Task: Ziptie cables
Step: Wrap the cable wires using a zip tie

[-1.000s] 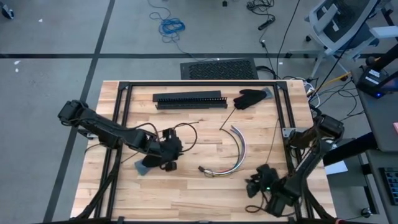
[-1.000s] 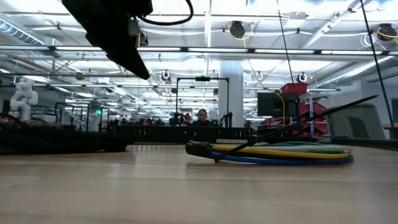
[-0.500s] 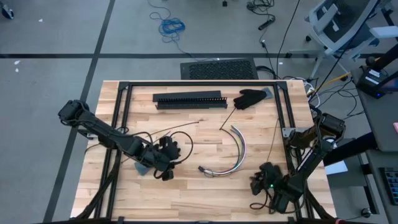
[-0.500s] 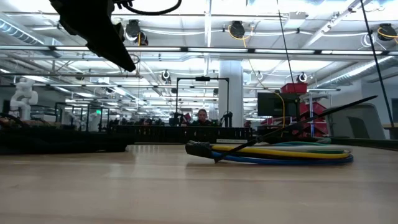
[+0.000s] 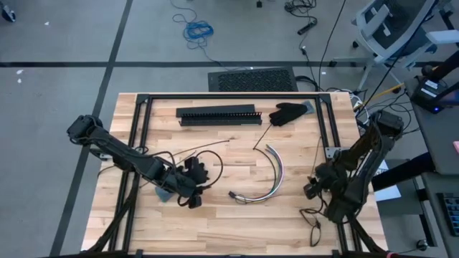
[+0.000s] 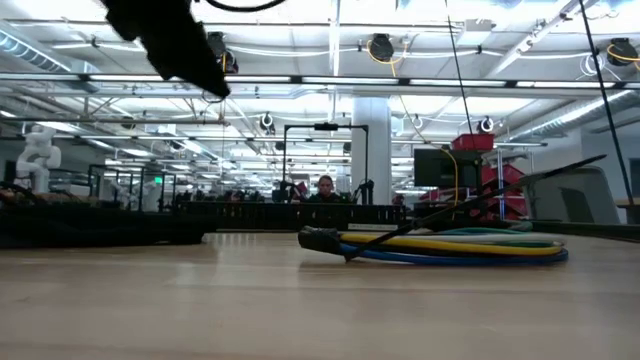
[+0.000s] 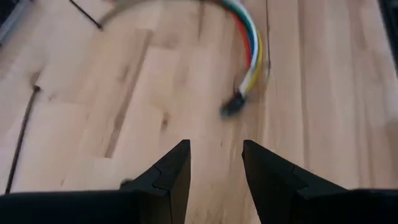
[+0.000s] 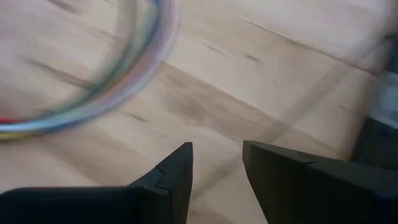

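The cables (image 5: 272, 172) lie flat on the wooden table as one coloured arc, their dark near end (image 5: 234, 194) pointing left. They also show in the low view (image 6: 450, 245), the left wrist view (image 7: 249, 56) and, blurred, the right wrist view (image 8: 124, 68). My left gripper (image 5: 201, 188) (image 7: 214, 149) hovers left of that dark end, open, with nothing between its fingers. My right gripper (image 5: 310, 190) (image 8: 217, 152) hangs right of the arc, over bare wood, open and empty.
A long black slotted bar (image 5: 219, 115) and a black glove-like thing (image 5: 287, 112) lie at the far side. Thin black strips lie by the arc's far end (image 5: 264, 136) and left of it (image 5: 204, 147). A black frame rail (image 5: 229, 95) rims the table.
My right gripper has swung from the table's near right corner toward the far edge and turned, ending right of the cable arc. My left gripper has shifted a little toward the near edge. The cables have not moved.
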Controlling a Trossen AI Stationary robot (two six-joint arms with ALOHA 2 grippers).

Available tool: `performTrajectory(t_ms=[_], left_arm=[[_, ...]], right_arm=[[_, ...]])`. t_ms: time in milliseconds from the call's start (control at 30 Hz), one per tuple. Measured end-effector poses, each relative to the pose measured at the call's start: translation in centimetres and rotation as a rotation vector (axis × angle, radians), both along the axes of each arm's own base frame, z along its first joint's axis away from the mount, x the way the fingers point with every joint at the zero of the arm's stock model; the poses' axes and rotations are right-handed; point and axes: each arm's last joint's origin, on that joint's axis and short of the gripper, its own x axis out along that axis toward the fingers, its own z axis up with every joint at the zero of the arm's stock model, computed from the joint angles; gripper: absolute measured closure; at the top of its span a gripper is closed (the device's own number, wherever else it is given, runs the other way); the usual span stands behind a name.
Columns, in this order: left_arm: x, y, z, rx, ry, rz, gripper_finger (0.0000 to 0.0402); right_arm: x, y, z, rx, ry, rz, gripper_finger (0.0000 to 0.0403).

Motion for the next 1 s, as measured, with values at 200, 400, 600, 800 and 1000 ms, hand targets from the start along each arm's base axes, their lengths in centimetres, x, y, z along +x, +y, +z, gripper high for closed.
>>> performTrajectory(t_ms=[200, 400, 600, 800, 1000], left_arm=[[0.7, 0.0, 1.8, 0.066, -0.086, 0.084, 0.0258], [3.1, -1.1, 2.2, 0.079, -0.124, 0.033, 0.0258], [6.2, -3.2, -1.5, 0.240, 0.042, -0.260, 0.0258], [8.2, -3.7, -3.3, 0.322, 0.096, -0.337, 0.0258], [9.0, -4.0, -5.0, 0.278, 0.126, -0.371, 0.0258]], right_arm=[[0.3, -0.3, 0.9, 0.067, -0.287, 0.069, 0.0264], [0.7, 0.6, 2.8, 0.171, -0.563, 0.145, 0.0264], [1.2, 1.6, 3.3, 0.198, -0.640, 0.198, 0.0264], [1.4, 2.3, 2.7, 0.215, -0.612, 0.198, 0.0264], [1.6, 2.4, 2.3, 0.200, -0.623, 0.183, 0.0264]])
